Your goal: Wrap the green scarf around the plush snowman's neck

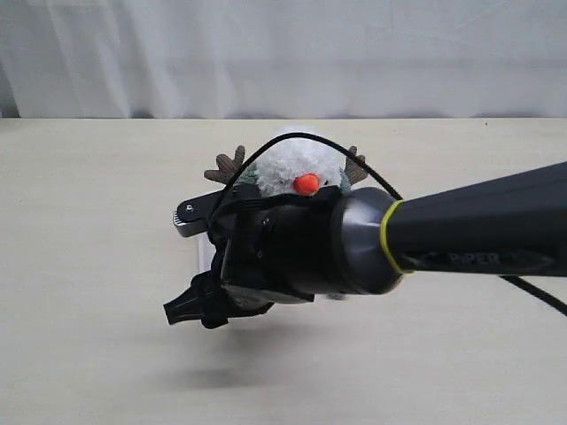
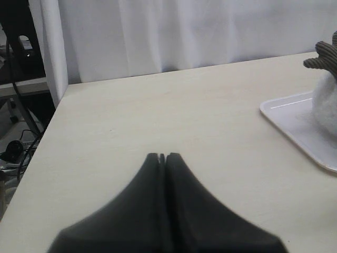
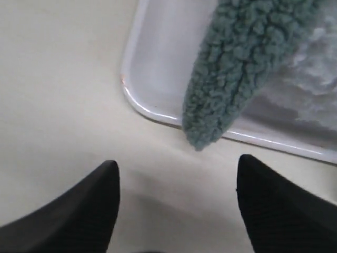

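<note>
Scarf [image 3: 231,68] end hangs over the tray [image 3: 138,74] rim, tip past the rim and above the counter [image 3: 58,79]; touching it or not, can't tell. It lies right in front of my right fingers [image 1: 189,308], which stand wide apart w/ nothing btwn them, so no grip on that side. My left fingers [image 2: 162,158] are pressed together, empty, parked over bare counter off to the side of the tray.

Snowman [image 1: 292,166] sits upright on the tray toward the far side of the counter, nose [image 1: 306,183] facing the ext. camera. Bits of green show on both sides of him, by the twig arms [image 1: 226,166], so the scarf looks to be round the back of the neck at least. Front of the neck: can't tell, my right arm [image 1: 478,226] blocks it.

Step, as I judge it: reaching for the scarf end, w/ my right fingers starting to close to grip it. How much of the job is done and whether the ends cross in front I can't confirm.

Next move calls for pinching that dangling end w/ my right fingers. Fuzzy plush snags and could drag the loop off. Then clear the arm so the neck can be checked. If it's loose, pinch near the tip again & carry it across.
</note>
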Controlling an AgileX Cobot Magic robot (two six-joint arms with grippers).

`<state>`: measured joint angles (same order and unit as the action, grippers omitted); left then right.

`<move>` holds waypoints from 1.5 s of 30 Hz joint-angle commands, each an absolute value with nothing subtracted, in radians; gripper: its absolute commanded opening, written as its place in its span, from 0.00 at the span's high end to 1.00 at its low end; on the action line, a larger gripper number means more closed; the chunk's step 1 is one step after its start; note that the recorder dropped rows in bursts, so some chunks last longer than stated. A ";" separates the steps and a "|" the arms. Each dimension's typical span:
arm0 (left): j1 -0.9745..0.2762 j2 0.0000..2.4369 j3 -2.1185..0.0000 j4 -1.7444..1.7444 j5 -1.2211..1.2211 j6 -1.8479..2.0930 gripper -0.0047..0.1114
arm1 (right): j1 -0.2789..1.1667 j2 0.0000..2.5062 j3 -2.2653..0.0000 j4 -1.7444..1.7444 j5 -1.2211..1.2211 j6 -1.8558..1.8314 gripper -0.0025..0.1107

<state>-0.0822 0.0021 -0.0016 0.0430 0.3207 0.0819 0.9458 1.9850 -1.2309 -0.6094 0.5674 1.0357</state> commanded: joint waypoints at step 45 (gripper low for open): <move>-0.088 0.000 0.000 0.040 0.309 0.082 0.96 | 0.846 2.101 -1.233 -1.163 0.256 1.619 0.83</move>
